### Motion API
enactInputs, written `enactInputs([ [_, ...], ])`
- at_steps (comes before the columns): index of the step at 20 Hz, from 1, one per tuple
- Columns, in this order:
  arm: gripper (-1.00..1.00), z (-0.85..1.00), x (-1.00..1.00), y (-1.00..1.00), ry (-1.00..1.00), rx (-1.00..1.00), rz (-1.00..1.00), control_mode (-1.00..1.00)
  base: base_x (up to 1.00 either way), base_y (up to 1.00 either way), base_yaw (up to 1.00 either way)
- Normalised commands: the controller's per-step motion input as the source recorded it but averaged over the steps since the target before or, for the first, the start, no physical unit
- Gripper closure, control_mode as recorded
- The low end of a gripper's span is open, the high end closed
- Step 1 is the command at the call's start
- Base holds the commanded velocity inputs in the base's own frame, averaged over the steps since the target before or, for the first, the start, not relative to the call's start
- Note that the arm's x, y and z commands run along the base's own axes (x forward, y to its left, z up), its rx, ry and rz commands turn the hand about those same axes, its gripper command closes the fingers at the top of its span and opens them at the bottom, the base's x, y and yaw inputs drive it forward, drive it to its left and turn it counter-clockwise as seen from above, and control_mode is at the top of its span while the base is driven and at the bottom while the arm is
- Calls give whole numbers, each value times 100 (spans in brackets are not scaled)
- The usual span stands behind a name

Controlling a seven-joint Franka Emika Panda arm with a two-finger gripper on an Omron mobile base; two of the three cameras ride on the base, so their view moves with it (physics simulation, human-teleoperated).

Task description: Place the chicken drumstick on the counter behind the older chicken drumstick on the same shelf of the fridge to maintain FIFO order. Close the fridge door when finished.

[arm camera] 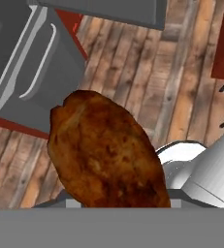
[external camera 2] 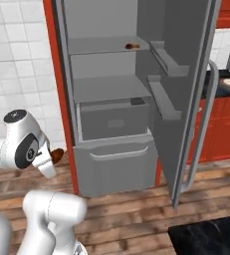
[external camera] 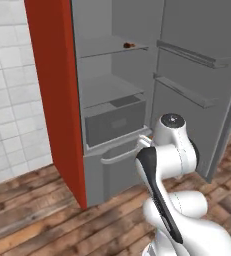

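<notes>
Close in front of my hand camera sits the drumstick, brown and glossy, and I judge the tool is clamped on it, though the fingertips themselves are hidden behind the meat. From the right base camera the same drumstick shows as a small brown lump at the end of the arm, low and to the left of the fridge, well apart from it. So the pickup looks done and the carry is under way. Ahead of me the door stands wide open, and the older drumstick lies near the front right of the upper shelf. What remains, as I read it: lift the arm up to that shelf, reach past the older piece, set mine down behind it, let go, pull back, then swing the door shut. Clearance over the older piece looks like the delicate part.
</notes>
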Motion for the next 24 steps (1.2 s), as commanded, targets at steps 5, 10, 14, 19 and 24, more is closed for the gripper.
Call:
enactInputs([
  [5, 100, 0, 0, 0, 0, 0, 0, 100, 100, -30, 17],
  [10, 100, 0, 0, 0, 0, 0, 0, 100, 100, -24, 16],
  [14, 100, 0, 0, 0, 0, 0, 0, 100, 100, -17, 16],
  [19, 100, 0, 0, 0, 0, 0, 0, 100, 96, -28, 16],
  [24, 100, 0, 0, 0, 0, 0, 0, 100, 49, -37, 20],
])
